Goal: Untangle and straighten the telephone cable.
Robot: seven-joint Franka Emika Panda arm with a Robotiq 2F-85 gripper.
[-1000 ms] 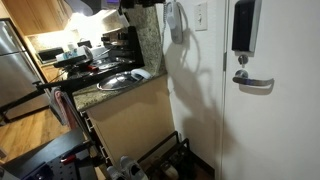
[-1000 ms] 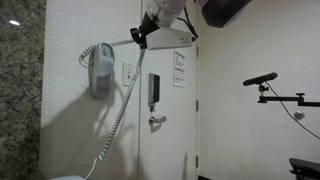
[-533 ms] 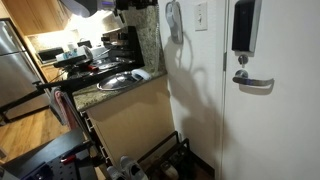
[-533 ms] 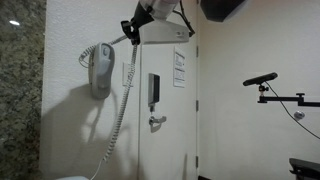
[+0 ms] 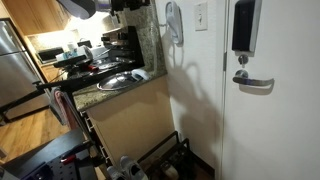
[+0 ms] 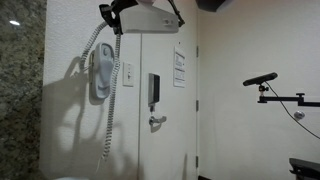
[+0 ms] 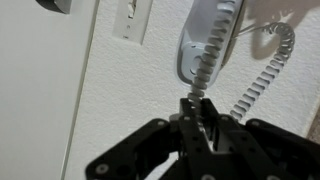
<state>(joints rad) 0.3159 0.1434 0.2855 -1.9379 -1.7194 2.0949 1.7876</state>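
Above the white plastic wall phone base, the black gripper pinches the thin, whitish coiled telephone cable.

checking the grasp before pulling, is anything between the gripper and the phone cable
Nothing visible. In the wrist view the gripper is closed on the telephone cable, close to the phone base.

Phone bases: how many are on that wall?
1. The white phone base hangs on the wall left of the switch plate, its telephone cable running up into the tool. None appear hidden.
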